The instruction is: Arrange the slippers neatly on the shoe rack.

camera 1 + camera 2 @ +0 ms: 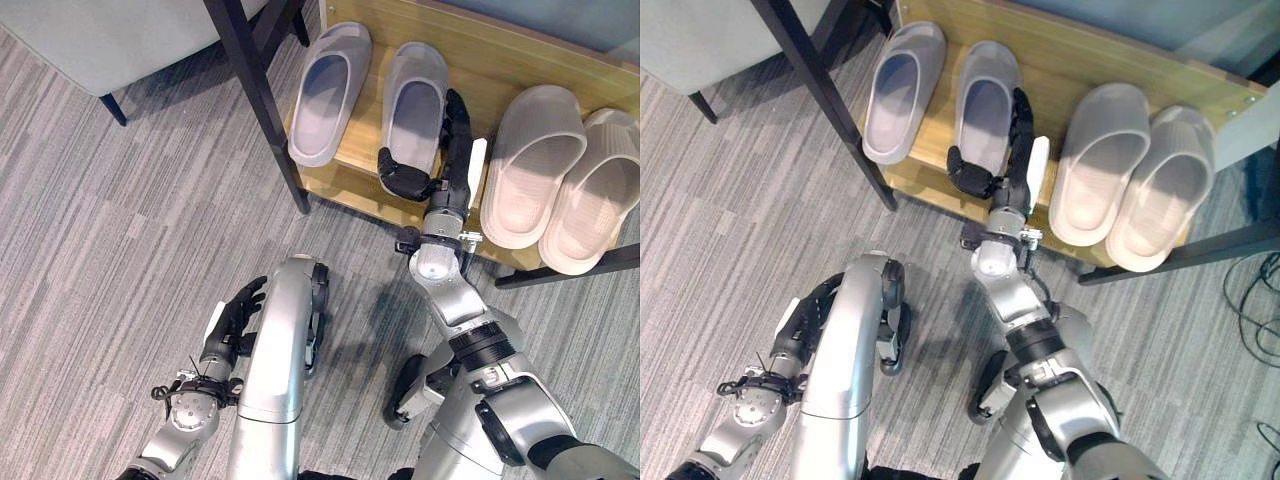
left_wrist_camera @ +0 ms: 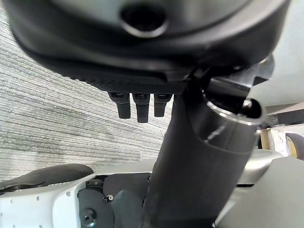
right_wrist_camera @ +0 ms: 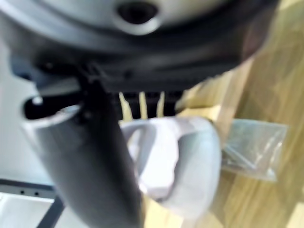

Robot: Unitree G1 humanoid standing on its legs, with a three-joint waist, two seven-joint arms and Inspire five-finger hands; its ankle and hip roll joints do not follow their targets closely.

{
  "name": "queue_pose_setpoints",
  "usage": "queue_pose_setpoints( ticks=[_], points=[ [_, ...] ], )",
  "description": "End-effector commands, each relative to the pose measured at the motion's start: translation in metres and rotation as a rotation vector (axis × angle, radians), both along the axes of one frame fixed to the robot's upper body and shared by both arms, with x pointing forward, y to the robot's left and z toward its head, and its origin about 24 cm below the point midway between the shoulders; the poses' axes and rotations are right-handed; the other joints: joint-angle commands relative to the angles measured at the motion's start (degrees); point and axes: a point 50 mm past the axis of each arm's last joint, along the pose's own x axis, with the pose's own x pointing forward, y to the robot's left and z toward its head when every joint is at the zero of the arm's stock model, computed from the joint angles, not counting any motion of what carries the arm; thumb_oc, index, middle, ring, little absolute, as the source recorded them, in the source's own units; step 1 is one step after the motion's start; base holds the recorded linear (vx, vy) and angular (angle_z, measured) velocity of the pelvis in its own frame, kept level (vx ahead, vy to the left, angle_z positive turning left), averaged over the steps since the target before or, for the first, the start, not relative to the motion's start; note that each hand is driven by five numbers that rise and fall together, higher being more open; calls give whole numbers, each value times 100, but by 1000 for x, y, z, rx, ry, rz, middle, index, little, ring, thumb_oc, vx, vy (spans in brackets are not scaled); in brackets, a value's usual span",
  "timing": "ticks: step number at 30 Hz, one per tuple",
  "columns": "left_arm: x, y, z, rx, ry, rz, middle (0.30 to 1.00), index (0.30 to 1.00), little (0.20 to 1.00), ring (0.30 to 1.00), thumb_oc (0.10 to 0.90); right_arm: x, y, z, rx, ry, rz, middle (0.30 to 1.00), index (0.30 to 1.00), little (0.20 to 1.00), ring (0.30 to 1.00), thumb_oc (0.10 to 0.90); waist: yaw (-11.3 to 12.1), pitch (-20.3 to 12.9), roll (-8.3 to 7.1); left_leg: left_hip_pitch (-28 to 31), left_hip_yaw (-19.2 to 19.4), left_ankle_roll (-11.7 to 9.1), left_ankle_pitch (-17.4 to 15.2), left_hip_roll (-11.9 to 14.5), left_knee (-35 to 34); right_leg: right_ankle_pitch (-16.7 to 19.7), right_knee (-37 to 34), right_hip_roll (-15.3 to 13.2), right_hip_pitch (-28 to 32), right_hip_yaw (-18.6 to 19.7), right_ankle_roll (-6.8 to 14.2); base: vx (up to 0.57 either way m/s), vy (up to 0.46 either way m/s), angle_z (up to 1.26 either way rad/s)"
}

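- Right hand [image 1: 432,170] seems to pinch the grey slipper's [image 1: 415,105] heel at 12 o'clock, on the shoe rack [image 1: 500,60].
- Left hand [image 1: 232,318] hangs relaxed, empty, at 8 o'clock.

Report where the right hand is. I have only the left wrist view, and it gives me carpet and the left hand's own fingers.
Observer: The right hand is on the light wooden shoe rack. Its thumb is hooked over the heel of a grey foam slipper and its fingers lie along the slipper's right edge.
Operator: Give me the other slippers.
Observer: A second grey foam slipper lies to the left of the held one, angled away from it. To the right sit a beige foam slipper and a second beige foam slipper, their edges overlapping.
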Motion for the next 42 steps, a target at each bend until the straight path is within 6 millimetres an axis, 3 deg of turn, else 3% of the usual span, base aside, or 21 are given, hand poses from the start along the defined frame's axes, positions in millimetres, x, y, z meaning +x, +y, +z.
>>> queue_pose_setpoints(
  ticks=[1, 17, 36, 42],
  points=[
    [43, -63, 40, -150, -179, -74, 900, 900, 900, 900, 800, -8, 43, 77, -15, -300, 173, 900, 900, 900, 900, 800, -221, -213, -134, -74, -414, -761, -671, 92, 232, 853, 327, -83, -390, 584, -167, 0, 0, 0],
    [43, -77, 39, -161, -171, -125, 900, 900, 900, 900, 800, -8, 72, 96, -82, -332, 240, 900, 900, 900, 900, 800, -58, -213, -69, -74, -425, -761, -658, 71, 236, 915, 308, -71, -388, 643, -159, 0, 0, 0],
    [44, -82, 41, -171, -181, -115, 900, 900, 900, 900, 800, -17, 59, 89, -1, -374, 160, 900, 900, 900, 900, 800, -174, -213, -87, -74, -369, -763, -634, 115, 273, 910, 344, -36, -390, 664, -165, 0, 0, 0],
    [44, -83, 42, -173, -185, -111, 900, 900, 900, 900, 800, -22, 68, 82, 34, -361, 203, 900, 900, 900, 900, 800, -188, -213, -67, -74, -387, -755, -626, 107, 282, 899, 338, -38, -390, 646, -166, 0, 0, 0]
  ],
)
